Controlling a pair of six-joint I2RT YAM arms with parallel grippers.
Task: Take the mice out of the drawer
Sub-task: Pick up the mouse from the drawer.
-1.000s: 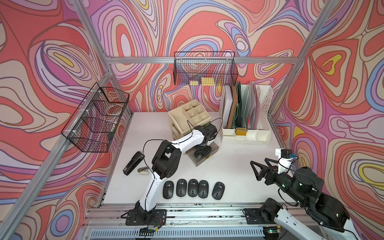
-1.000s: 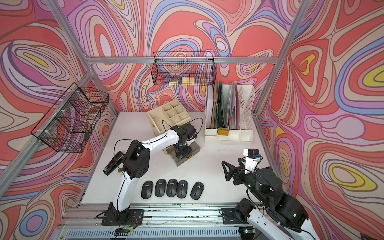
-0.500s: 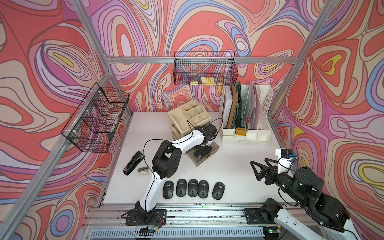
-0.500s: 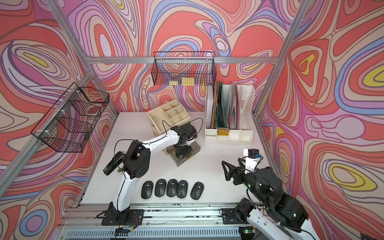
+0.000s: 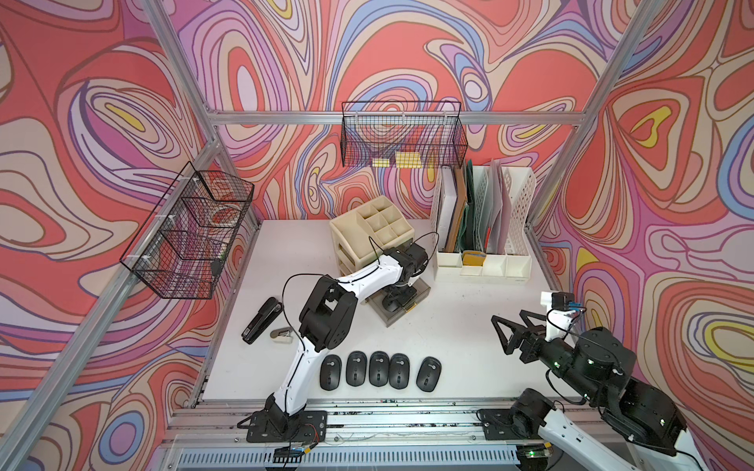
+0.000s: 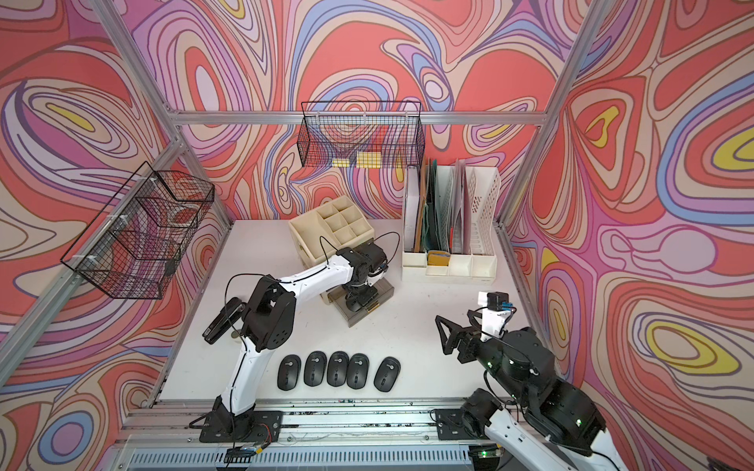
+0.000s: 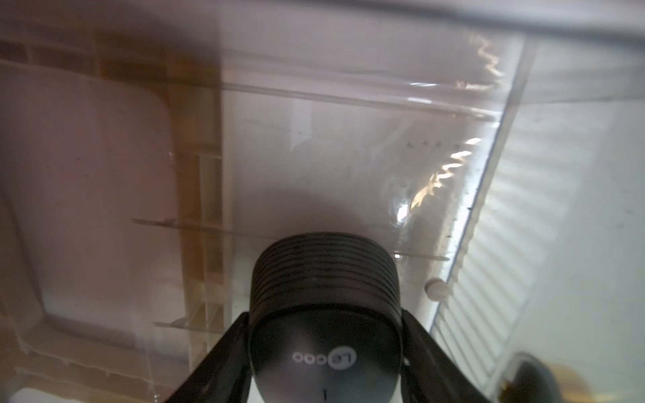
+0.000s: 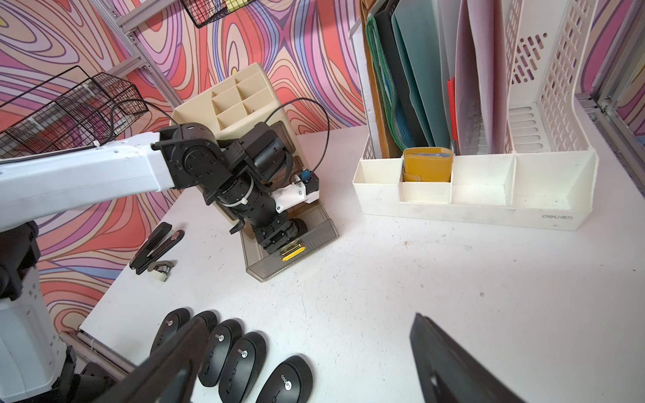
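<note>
- The left gripper (image 7: 324, 328) reached straight down into the open drawer (image 5: 420, 294).
- It was clamped on one mouse (image 7: 324, 279). Black fingers (image 7: 230, 349) pressed against both of its sides.
- That mouse was black and matte, with fine parallel ribs across its rounded end.
- White logo lettering sat on its top, with a thin line below it.
- The mouse was inside the drawer. I couldn't tell whether it was lifted off the floor or still resting on it.
- The drawer was clear grey plastic, pulled out of the bottom of a beige organizer (image 5: 369, 228).
- Five more mice (image 5: 379, 368) lay in a row on the table (image 5: 457, 326), near its front edge, as both top views showed.
- They were alike: small black ovals, each with a small white round logo and a slim scroll wheel.
- Four sat side by side, close together. The fifth sat a little apart on the right arm's side, slightly tilted.
- In the right wrist view their edges (image 8: 223, 352) showed the same ribbing.
- The right gripper (image 5: 508, 316) hung above bare table near the right edge, jaws spread wide with nothing between them.
- A stapler (image 5: 261, 320) lay near the table's left edge, well apart from the mice.
</note>
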